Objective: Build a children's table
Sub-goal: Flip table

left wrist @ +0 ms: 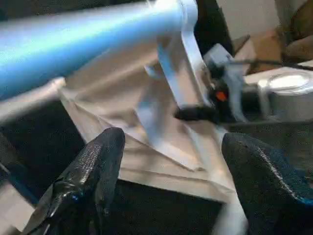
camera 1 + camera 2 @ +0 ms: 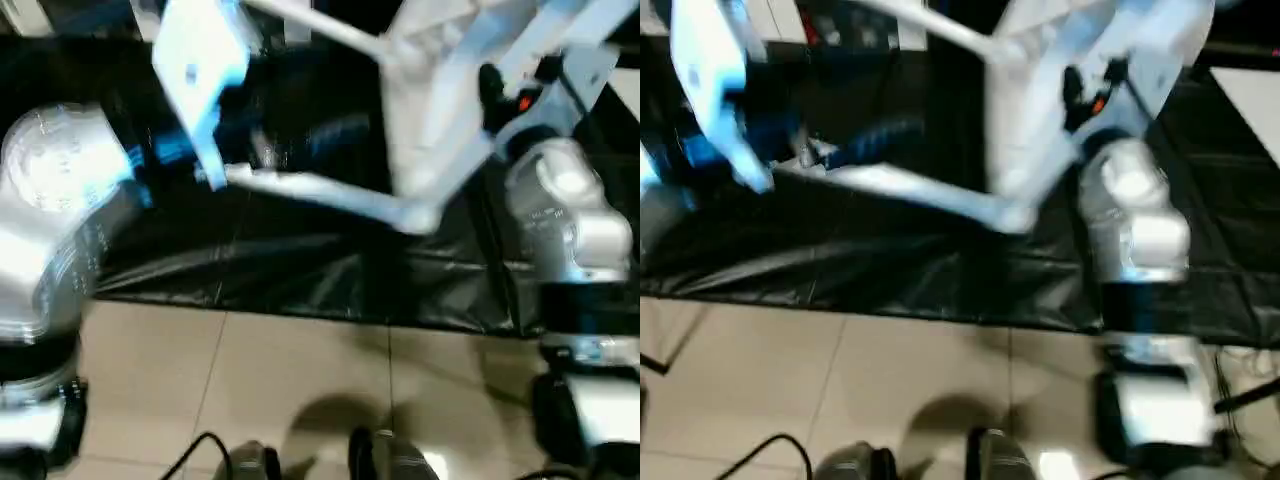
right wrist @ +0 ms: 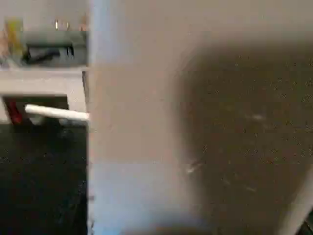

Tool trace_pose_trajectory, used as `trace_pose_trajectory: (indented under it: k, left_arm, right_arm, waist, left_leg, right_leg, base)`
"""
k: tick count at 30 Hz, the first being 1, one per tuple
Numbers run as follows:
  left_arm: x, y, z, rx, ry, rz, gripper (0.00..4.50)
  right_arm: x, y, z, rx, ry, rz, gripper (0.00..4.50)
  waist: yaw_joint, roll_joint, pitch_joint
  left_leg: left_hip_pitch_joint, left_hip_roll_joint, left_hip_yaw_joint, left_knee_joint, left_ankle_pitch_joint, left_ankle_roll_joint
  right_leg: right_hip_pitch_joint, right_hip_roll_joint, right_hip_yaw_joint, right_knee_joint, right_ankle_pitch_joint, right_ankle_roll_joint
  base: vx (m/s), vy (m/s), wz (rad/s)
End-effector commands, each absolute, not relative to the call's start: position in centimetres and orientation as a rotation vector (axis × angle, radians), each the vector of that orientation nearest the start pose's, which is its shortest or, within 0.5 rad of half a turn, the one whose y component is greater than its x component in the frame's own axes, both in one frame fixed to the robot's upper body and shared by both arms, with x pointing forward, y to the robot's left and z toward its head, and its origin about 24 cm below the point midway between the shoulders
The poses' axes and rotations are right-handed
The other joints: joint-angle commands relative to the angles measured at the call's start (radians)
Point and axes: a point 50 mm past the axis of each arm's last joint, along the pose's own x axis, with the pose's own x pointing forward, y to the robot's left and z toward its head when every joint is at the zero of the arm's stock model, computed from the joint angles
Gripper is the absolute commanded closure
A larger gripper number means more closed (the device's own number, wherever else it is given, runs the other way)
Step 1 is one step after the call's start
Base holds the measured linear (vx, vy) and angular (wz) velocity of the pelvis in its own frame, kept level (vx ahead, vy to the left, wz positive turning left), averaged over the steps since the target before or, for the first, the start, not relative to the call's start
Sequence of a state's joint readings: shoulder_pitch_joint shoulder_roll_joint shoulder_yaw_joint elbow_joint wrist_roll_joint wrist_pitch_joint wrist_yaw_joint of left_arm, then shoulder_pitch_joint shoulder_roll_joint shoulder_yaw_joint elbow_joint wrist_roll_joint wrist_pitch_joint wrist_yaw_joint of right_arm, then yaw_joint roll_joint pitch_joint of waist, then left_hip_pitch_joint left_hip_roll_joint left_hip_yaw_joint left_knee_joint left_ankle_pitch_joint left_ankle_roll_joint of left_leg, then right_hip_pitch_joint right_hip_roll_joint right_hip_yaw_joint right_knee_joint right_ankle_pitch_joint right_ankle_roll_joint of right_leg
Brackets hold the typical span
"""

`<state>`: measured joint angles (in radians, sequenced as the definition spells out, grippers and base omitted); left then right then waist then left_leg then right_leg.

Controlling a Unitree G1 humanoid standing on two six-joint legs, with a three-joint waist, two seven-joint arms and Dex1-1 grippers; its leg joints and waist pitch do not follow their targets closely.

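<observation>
A big pale panel of the white table (image 3: 146, 122) stands very close in the right wrist view and runs from 12 o'clock down to 6 o'clock. Its straight edge is at about 9 o'clock from the middle. The side of the panel toward 3 o'clock lies in grey shadow, and a few small scratch marks show on it. Past the edge, toward 9 o'clock, a thin white leg (image 3: 56, 113) pokes out sideways, touching the panel's edge or going behind it. Under the leg, toward 7 o'clock, lies the black desk (image 3: 41, 181). Up at 10 o'clock sits a pale shelf (image 3: 41, 81) with blurry dark things on it, and something small and red below.
</observation>
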<state>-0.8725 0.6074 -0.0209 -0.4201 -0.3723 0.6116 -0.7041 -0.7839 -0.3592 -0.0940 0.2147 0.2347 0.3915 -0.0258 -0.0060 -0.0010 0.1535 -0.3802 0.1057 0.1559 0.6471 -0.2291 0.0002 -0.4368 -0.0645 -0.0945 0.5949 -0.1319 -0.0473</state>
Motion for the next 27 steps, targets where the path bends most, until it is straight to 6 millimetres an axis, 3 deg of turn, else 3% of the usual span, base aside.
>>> trace_pose_trajectory:
  k: [1, 2, 3, 5, 6, 8, 13, 17, 20, 27]
  left_arm:
    - [26.6, 11.7, 32.4, 0.612, -0.539, -0.911, 0.93]
    - [26.5, 11.5, 32.9, 0.628, -0.571, -0.904, 0.93]
    - [26.5, 11.4, 33.7, 0.658, -0.622, -0.876, 0.93]
    - [26.5, 11.3, 34.3, 0.684, -0.657, -0.857, 0.93]
    - [26.7, 11.3, 34.7, 0.733, -0.676, -0.818, 0.93]
    - [28.1, 11.8, 35.5, 0.924, -0.700, -0.653, 0.93]
    - [30.9, 13.2, 34.3, 1.160, -0.590, -0.494, 0.93]
    - [32.4, 14.2, 33.6, 1.156, -0.549, -0.413, 1.10]
    - [33.5, 14.6, 33.2, 1.170, -0.535, -0.360, 1.29]
    - [34.4, 14.5, 33.3, 1.133, -0.590, -0.308, 1.87]
  right_arm:
    - [36.7, -19.0, 22.7, -0.119, -0.192, -0.013, 2.47]
    - [36.7, -19.0, 22.8, -0.134, -0.182, -0.015, 2.47]
    - [36.7, -18.9, 22.8, -0.162, -0.159, -0.003, 2.49]
    - [36.7, -18.8, 22.9, -0.168, -0.146, -0.001, 2.51]
    - [36.7, -18.7, 22.9, -0.180, -0.134, 0.011, 2.51]
    - [36.8, -18.2, 22.9, -0.214, -0.108, 0.041, 2.51]
    - [36.8, -17.7, 23.0, -0.242, -0.106, 0.055, 2.51]
    - [36.7, -17.6, 23.2, -0.268, -0.109, 0.056, 2.51]
    - [36.7, -17.6, 23.3, -0.281, -0.112, 0.057, 2.51]
    - [36.6, -17.9, 23.7, -0.320, -0.120, 0.052, 2.51]
  waist:
    - [-0.003, -0.016, -0.103]
    - [-0.005, -0.015, -0.103]
    - [-0.007, -0.022, -0.101]
    - [-0.009, -0.019, -0.103]
    - [-0.010, -0.025, -0.101]
    - [-0.010, -0.026, -0.100]
    - [-0.015, -0.019, -0.099]
    - [-0.014, -0.013, -0.105]
    - [-0.013, -0.018, -0.101]
    - [-0.010, -0.013, -0.102]
  left_leg:
    - [0.003, 0.090, -0.030, -0.071, -0.022, 0.039]
    - [-0.001, 0.092, -0.031, -0.071, -0.017, 0.040]
    - [-0.003, 0.093, -0.031, -0.071, -0.018, 0.044]
    - [-0.004, 0.094, -0.030, -0.069, -0.012, 0.042]
    - [-0.005, 0.094, -0.030, -0.070, -0.015, 0.041]
    - [-0.007, 0.091, -0.033, -0.070, -0.020, 0.050]
    - [-0.005, 0.098, -0.035, -0.072, -0.027, 0.021]
    - [-0.003, 0.105, -0.035, -0.071, 0.021, 0.017]
    - [-0.005, 0.096, -0.031, -0.070, -0.014, 0.022]
    - [-0.001, 0.100, -0.033, -0.071, -0.030, 0.021]
  right_leg:
    - [0.085, -0.091, 0.074, -0.060, -0.323, -0.145]
    - [0.085, -0.093, 0.073, -0.060, -0.315, -0.154]
    - [0.085, -0.094, 0.073, -0.062, -0.315, -0.156]
    - [0.087, -0.095, 0.074, -0.058, -0.306, -0.161]
    - [0.086, -0.095, 0.074, -0.060, -0.312, -0.159]
    - [0.086, -0.091, 0.074, -0.064, -0.336, -0.134]
    - [0.082, -0.095, 0.075, -0.064, -0.353, -0.115]
    - [0.086, -0.098, 0.077, -0.047, -0.214, -0.189]
    - [0.089, -0.097, 0.076, -0.059, -0.268, -0.184]
    - [0.087, -0.098, 0.074, -0.061, -0.291, -0.176]
  base:
    - [0.000, 0.000, 0.00]
    - [0.000, 0.000, 0.00]
    - [0.000, 0.000, 0.00]
    - [0.000, 0.000, 0.00]
    - [0.000, 0.000, 0.00]
    - [0.000, 0.000, 0.00]
    - [0.000, 0.000, 0.00]
    - [0.000, 0.000, 0.00]
    - [0.000, 0.000, 0.00]
    - [0.000, 0.000, 0.00]
